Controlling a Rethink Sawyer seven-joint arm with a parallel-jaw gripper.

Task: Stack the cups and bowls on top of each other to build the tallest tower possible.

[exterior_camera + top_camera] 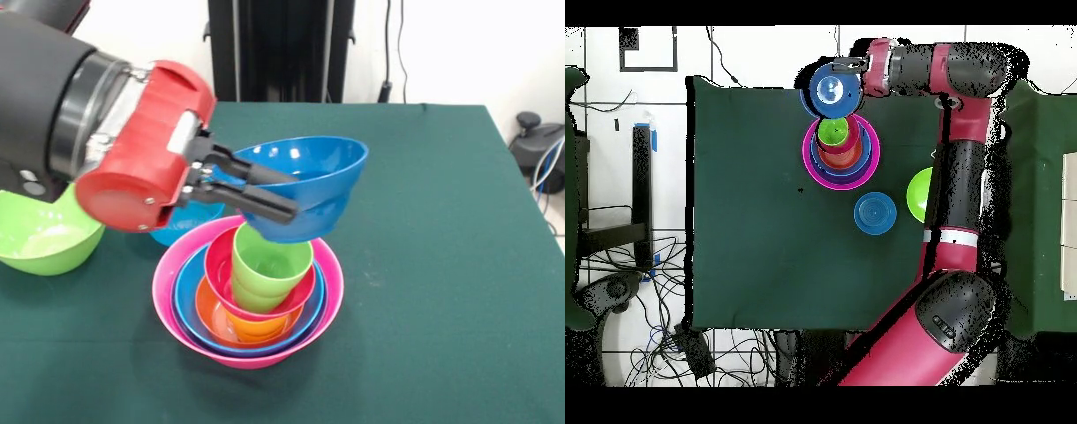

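- We judge the task well under way: the tower (248, 305) already stands on the green table (441, 265), with a big pink bowl (172, 305) outermost at its base.
- Nested inside it, from the front view, we count a blue bowl (187, 296), an orange bowl (212, 311), an orange cup, a red-pink bowl (219, 265) and, innermost and highest, a lime green cup (269, 265) standing upright.
- The pincer (265, 190) is closed on the rim of a dark blue bowl (322, 181), one finger inside the wall and one outside, and holds it tilted in the air just above and slightly behind the green cup, not touching it as far as we can see.
- We take the step in hand to be setting this bowl onto the tower; it is not yet done.
- Left on the table: a lime green bowl (44, 234) well apart at the edge of the front view, and a sky blue bowl (875, 213) near the tower, mostly hidden behind the arm in the front view.
- Count of bowls in sight: seven in all, four in the tower, one held, two loose.
- Count of cups: we see two, the green and an orange one; the orange cup shows in the orange bowl, under the red-pink bowl.
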